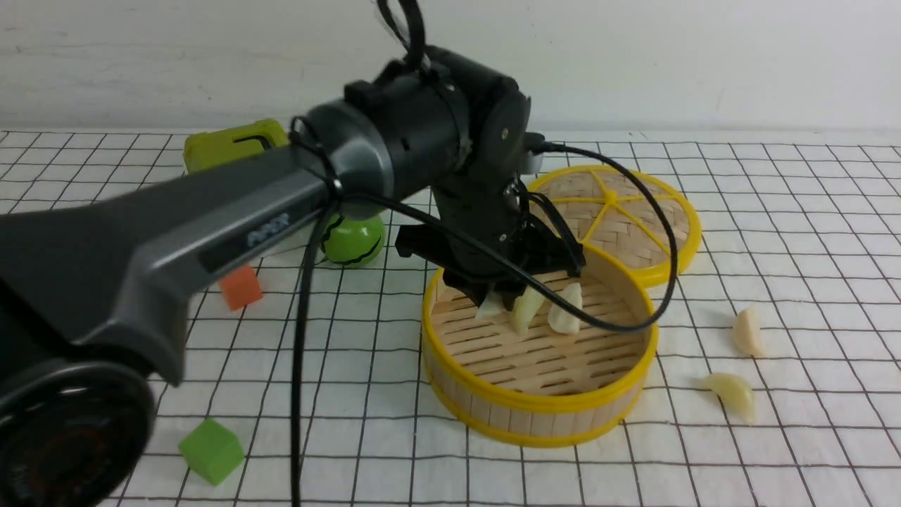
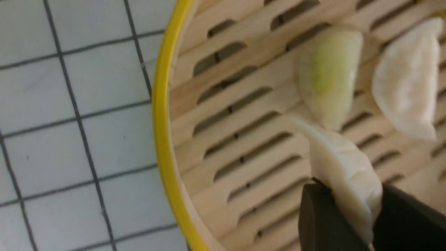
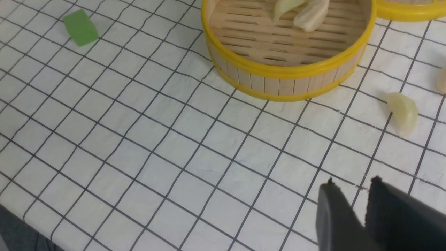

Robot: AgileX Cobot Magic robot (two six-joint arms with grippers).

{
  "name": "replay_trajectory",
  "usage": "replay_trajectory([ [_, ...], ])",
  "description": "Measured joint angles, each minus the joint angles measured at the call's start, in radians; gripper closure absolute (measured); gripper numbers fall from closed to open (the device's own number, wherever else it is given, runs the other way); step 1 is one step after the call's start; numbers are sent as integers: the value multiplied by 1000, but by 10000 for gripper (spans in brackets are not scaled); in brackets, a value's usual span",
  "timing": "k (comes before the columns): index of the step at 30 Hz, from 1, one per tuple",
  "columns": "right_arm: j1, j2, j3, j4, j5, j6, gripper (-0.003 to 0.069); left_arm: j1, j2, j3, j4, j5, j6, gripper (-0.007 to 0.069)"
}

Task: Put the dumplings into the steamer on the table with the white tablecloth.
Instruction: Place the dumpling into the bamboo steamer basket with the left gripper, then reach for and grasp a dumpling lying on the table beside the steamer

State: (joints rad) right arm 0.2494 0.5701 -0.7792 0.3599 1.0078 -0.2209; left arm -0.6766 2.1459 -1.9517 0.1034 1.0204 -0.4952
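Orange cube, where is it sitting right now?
In the front view, the orange cube sits on the tablecloth, on the robot's left of the steamer, near the striped green ball.

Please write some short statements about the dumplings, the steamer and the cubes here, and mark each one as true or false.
1. The left gripper holds a dumpling in its jaws over the steamer. True.
2. Four dumplings lie on the steamer floor. False: two dumplings lie there.
3. Two more dumplings lie on the tablecloth. True.
4. The green cube sits inside the steamer. False: the green cube is on the tablecloth.
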Motion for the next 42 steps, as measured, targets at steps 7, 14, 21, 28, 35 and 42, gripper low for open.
replay_trajectory([
  [7,0,0,0,0,15,0,504,0,92,-44,150,-83,-119,450],
  [14,0,0,0,-21,26,0,496,0,137,-46,158,-105,-138,438],
  [21,0,0,0,-23,26,0,494,0,158,-51,150,-77,-138,275],
  [28,0,0,0,-31,25,0,487,0,99,-125,149,50,-63,216],
  [35,0,67,-113,-67,46,0,522,-1,-212,-170,107,210,142,228],
  [42,7,215,-237,-124,157,-11,671,-1,-506,56,59,219,224,260],
])
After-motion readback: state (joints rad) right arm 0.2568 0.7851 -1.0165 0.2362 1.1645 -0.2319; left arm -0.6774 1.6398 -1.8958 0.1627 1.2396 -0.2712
